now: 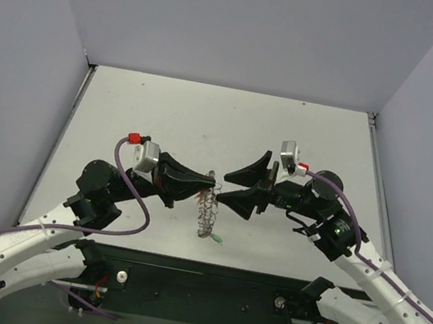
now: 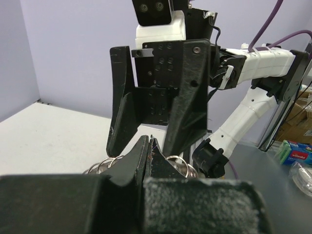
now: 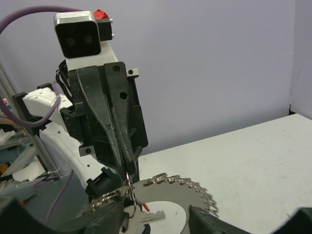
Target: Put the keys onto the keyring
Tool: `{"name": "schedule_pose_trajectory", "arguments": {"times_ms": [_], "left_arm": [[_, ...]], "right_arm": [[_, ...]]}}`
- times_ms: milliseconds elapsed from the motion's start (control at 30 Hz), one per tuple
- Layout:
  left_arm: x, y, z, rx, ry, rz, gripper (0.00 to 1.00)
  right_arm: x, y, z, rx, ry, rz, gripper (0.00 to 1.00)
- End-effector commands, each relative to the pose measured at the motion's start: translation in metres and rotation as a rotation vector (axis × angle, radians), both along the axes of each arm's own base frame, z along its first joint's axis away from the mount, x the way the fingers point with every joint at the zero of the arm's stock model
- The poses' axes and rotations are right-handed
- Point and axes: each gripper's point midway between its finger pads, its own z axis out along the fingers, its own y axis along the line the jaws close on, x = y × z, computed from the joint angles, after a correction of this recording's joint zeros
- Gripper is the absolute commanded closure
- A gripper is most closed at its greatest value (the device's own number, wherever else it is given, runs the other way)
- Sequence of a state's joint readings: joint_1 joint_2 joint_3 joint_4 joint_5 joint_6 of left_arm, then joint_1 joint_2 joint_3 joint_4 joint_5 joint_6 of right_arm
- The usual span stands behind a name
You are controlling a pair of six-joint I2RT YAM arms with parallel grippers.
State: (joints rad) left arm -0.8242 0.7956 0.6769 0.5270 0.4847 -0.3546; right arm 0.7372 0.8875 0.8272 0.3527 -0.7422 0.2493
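Observation:
In the top view my left gripper is shut on the top of the keyring, which hangs below it as a thin silver ring fringed with small silver pieces. A green-headed key shows at its lower end. My right gripper faces the left one, its fingers spread above and below the left fingertips. The right wrist view shows the left gripper pinching the wire, the keyring's fringe curving to the right, and a silver key hanging between my open right gripper. The left wrist view shows ring loops behind its shut jaws.
The white table stretches back to grey walls on three sides. A black base rail runs along the near edge between the two arm bases. Both arms meet near the table's front middle.

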Motion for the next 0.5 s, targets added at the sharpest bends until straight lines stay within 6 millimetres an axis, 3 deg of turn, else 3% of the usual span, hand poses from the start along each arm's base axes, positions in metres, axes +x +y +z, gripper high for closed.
{"name": "schedule_pose_trajectory", "arguments": {"times_ms": [0,133,467], "left_arm": [[-0.014,0.017,0.056,-0.138,-0.148,0.014,1.0],[-0.016,0.019,0.058,-0.139,-0.156,0.014,1.0],[-0.017,0.017,0.058,-0.133,-0.157,0.004,1.0]], "right_arm": [[-0.022,-0.005,0.019,0.032,-0.076,0.072,0.38],[-0.026,-0.01,0.029,0.04,-0.108,0.066,0.3],[-0.028,-0.014,0.04,0.058,-0.139,0.057,0.3]]}}
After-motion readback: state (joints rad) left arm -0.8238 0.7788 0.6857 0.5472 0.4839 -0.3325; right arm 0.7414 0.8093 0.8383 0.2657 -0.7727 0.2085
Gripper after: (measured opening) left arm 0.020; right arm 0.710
